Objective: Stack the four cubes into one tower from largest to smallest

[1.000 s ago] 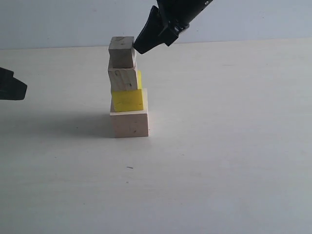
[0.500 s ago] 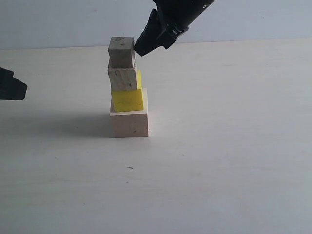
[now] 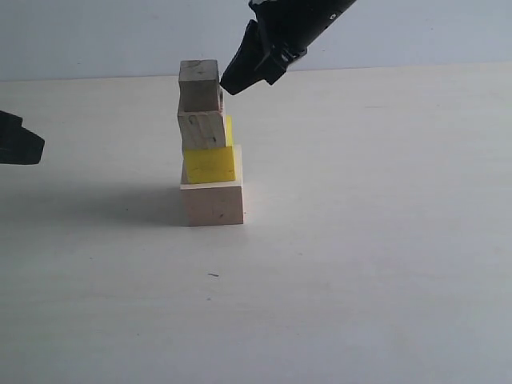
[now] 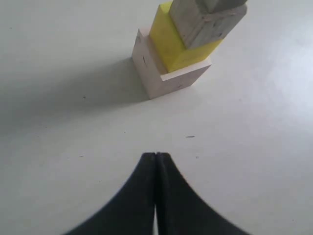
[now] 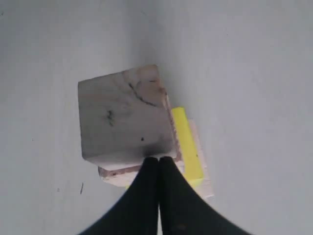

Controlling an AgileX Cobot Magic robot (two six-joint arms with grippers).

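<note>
A pale table fills most of the exterior view, with a plain light wall behind it at the far edge.

At the far left of the scene, the black left gripper hangs well above the table, well apart from the blocks. Its two jaws are pressed flat together with nothing between them, and they point toward the blocks from the left.

Left of centre stands the tower, four cubes in a single column on the table. At the bottom is the large wooden cube, pale and resting flat on the table. On it sits the yellow cube, a little narrower. Above that is the medium wooden cube, set slightly to the left, so a strip of yellow shows past its right side. On top is the smallest wooden cube, greyer in tone and only a little narrower than the one below. All four look upright, though their edges do not line up exactly. The tower casts a soft shadow on the table to its left.

Just right of the tower's top, the black right gripper reaches down from the upper right. Its jaws are fully closed on each other and hold nothing. The tip lies right beside the upper right edge of the top cube; whether it touches cannot be told.
</note>
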